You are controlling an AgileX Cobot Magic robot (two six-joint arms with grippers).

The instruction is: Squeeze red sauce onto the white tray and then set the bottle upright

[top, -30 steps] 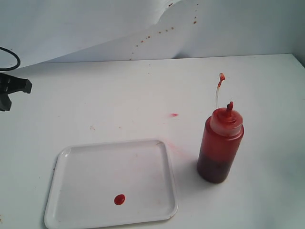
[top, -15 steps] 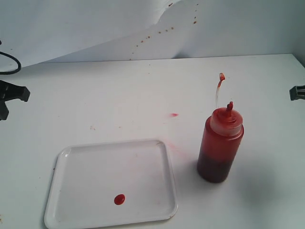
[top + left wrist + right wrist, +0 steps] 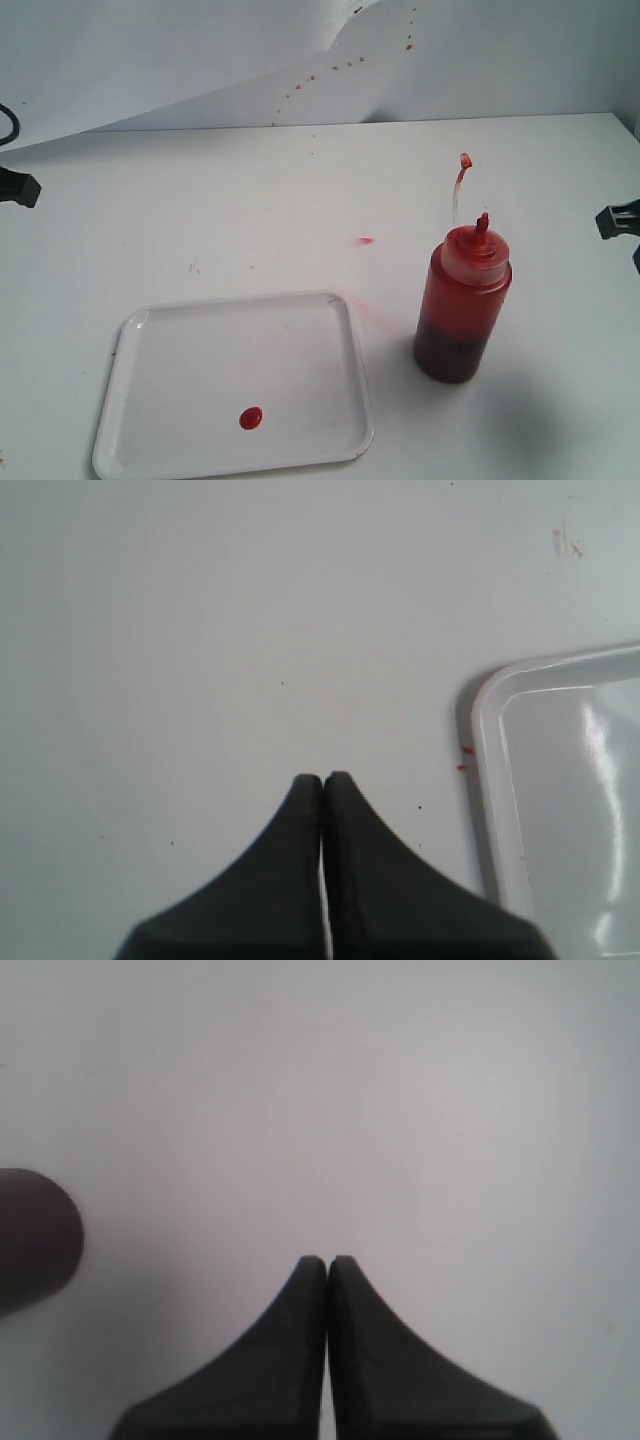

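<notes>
At your left gripper [image 3: 322,778]: jaws pressed together tip to tip, nothing between them. They hang over the bare table [image 3: 200,630], with a rounded corner of the white tray [image 3: 487,740] just beside them.
At your right gripper [image 3: 327,1258]: jaws likewise pressed together and empty, over bare table. A dark red rounded shape [image 3: 35,1240] sits at the edge of that wrist view, apart from the tips.
Gripper stations, exterior view: you have one at the far left edge and one at the far right edge, both well apart from the bottle [image 3: 462,310].
Bottle position: upright on the table, right of the tray and not touching it; neither gripper is on it.
Nozzle [image 3: 482,224]: red-stained and pointing up from the whitish cap, with the tethered tip cap [image 3: 465,160] off and raised above it.
Red sauce [image 3: 251,418]: one small round glossy blob on the tray floor, near the front rim.
Table marks: a small pinkish smear [image 3: 366,241] beyond the tray's far right corner.
</notes>
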